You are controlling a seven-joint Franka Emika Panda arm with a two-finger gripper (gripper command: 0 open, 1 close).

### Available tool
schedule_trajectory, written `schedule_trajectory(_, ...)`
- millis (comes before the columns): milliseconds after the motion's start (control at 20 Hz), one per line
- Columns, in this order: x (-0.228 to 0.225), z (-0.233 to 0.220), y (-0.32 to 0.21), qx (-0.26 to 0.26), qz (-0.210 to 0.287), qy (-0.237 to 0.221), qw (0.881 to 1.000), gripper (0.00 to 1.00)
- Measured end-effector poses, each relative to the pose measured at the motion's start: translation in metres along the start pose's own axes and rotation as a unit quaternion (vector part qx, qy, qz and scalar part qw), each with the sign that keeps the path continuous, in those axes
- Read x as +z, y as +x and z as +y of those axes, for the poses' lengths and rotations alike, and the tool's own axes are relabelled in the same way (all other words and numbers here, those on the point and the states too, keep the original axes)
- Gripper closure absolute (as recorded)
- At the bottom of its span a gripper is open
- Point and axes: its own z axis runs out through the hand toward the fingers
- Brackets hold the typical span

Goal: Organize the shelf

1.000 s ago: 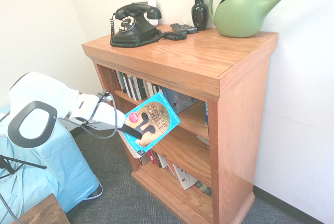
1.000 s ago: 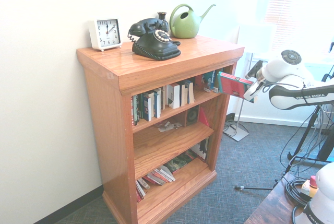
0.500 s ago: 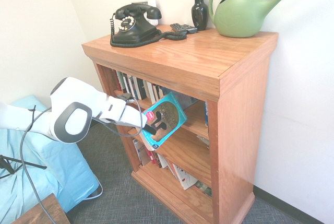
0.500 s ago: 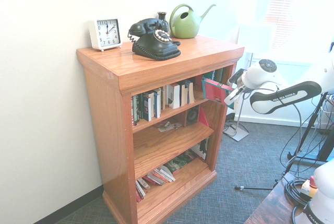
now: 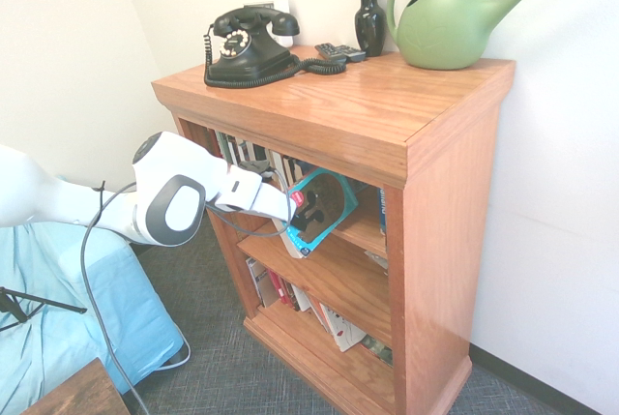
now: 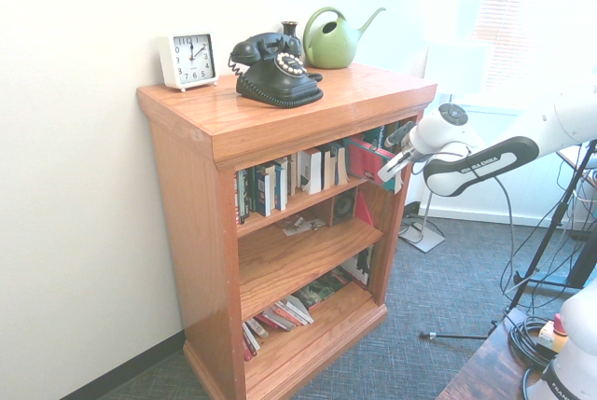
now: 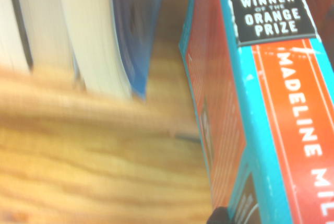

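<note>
The shelf is a reddish-brown wooden bookcase with three open tiers, also seen from its other side. My gripper is shut on a teal book with an orange spine and back. The book is tilted and sits at the mouth of the top tier, to the right of the row of upright books. In the second exterior view the book shows its red back at the tier's right end, by the gripper. In the wrist view the book's spine stands close beside the standing books, above the wooden shelf board.
On the shelf top stand a black rotary phone, a dark vase, a remote, a green watering can and a white clock. Loose books lie on the bottom tier. A light blue covered object sits left.
The arm has reached toward the shelf, carrying the teal book from out in front into the top tier's opening. The book has turned more edge-on.
</note>
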Motion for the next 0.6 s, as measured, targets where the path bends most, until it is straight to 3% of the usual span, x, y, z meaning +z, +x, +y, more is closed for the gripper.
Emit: schedule_trajectory(600,0.038,-0.045,0.018,0.01,-0.009,0.013,1.0,1.0)
